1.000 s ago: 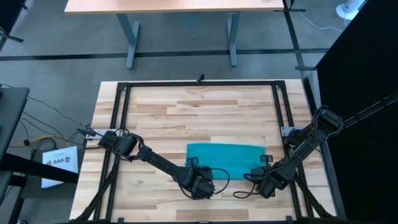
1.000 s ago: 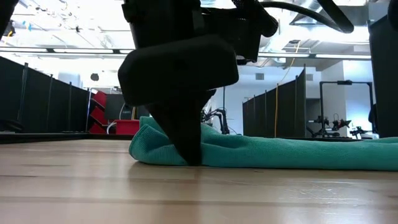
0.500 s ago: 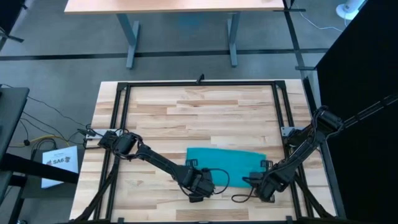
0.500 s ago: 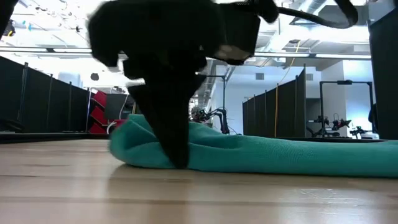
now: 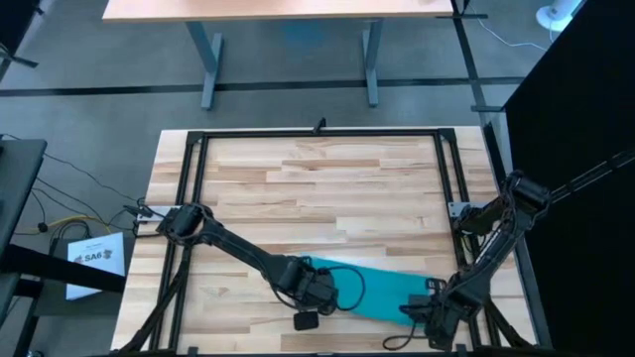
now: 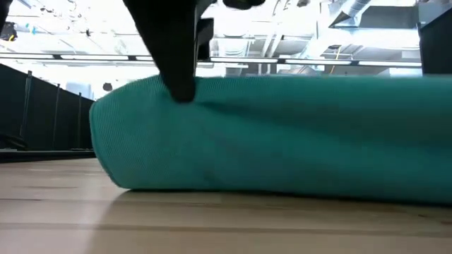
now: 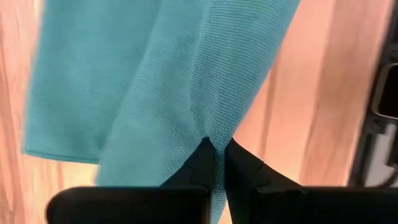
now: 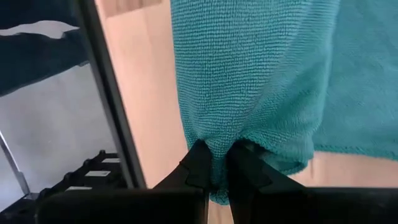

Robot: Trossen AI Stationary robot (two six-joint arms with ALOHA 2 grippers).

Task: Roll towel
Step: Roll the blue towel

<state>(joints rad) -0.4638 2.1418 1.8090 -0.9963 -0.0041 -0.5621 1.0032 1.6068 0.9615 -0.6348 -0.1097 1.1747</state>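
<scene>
Now the towel [image 5: 369, 292] lies along the lower edge of the wooden table [image 5: 327, 188], in the lower middle of the high view, a teal band slanting slightly down toward the lower right. Both arms hold it, one at each end.

Left gripper [image 5: 314, 288]: at the towel's left end, lower centre of the high view, arm reaching in from the middle left. In the left wrist view its two dark fingers [image 7: 242, 171] are pressed together with a pinch of teal cloth between the tips; the fabric gathers into a crease at that point and fans out above. Jaws narrow, clamped on the towel.

Right gripper [image 5: 434, 315]: at the towel's right end, lower right of the high view, close to the black frame rail [image 5: 461, 213] along the table's side. In the right wrist view its fingers [image 8: 199, 165] are likewise drawn together on a bunched fold of the towel's edge; cloth bulges around the tips. Jaws narrow, clamped on the towel.

Low view: the towel [image 6: 282, 134] fills most of the frame as a wide teal wall with a rounded left end, its lower edge on the tabletop. A dark finger comes down from the upper left onto its top edge. Which arm this is cannot be told from this view alone.
</scene>
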